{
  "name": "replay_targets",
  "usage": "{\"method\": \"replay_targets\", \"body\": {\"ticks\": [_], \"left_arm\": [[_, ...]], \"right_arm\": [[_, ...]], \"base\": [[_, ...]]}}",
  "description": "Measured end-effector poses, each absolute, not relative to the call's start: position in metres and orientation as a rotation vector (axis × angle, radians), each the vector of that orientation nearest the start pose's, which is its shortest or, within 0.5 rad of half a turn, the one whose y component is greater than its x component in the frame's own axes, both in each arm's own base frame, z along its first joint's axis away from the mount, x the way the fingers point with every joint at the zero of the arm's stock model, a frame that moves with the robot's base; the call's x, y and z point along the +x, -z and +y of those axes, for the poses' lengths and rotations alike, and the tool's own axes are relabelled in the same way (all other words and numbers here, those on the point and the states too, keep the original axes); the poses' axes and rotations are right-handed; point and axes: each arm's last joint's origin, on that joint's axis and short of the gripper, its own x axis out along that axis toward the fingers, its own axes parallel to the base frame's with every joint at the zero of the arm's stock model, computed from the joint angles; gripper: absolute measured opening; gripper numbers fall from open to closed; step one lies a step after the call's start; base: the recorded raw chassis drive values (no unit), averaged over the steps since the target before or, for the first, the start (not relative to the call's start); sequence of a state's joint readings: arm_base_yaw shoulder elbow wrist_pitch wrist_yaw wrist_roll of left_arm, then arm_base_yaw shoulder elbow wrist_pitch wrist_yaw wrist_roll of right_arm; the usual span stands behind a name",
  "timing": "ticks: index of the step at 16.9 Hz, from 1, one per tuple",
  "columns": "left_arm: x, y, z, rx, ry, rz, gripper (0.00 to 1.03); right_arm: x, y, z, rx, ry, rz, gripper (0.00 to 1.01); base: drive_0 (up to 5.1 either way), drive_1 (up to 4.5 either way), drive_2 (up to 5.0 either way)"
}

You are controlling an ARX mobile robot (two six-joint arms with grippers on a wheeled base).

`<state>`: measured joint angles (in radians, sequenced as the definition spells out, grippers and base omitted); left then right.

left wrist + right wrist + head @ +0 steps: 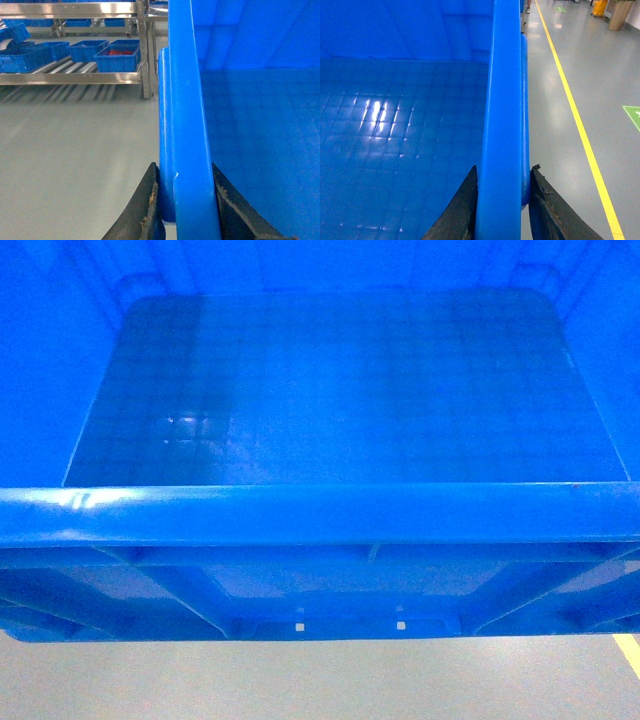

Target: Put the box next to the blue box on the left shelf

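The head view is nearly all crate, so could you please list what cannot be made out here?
- Head view: box fills the frame, hiding both tools and the rack.
- Left wrist view: shelf cut by the box wall; free slot unseen.
- Red contents of a far bin: too small.

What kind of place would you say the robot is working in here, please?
Probably a warehouse or factory floor: metal flow racks holding blue crates, a smooth grey floor, and a yellow lane line painted along it.

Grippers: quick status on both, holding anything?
Left gripper: shut on the box, clamped over its left rim.
Right gripper: shut on the box, clamped over its right rim.
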<state>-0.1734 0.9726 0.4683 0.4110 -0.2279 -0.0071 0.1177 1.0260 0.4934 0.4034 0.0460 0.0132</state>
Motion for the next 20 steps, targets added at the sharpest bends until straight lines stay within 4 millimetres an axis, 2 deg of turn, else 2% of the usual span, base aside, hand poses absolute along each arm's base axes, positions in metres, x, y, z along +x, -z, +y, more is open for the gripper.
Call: {"method": "replay_targets", "body": {"ticks": [20], "left_arm": [[0.2084,-0.2468,-0.0299,0.011,-0.055,0.091,0.20]], "right_arm": [[0.2191,-0.2444,0.0246,0.000,-0.071,0.127,0.21]], "base": [[0.0,4.15,-4.1]]}}
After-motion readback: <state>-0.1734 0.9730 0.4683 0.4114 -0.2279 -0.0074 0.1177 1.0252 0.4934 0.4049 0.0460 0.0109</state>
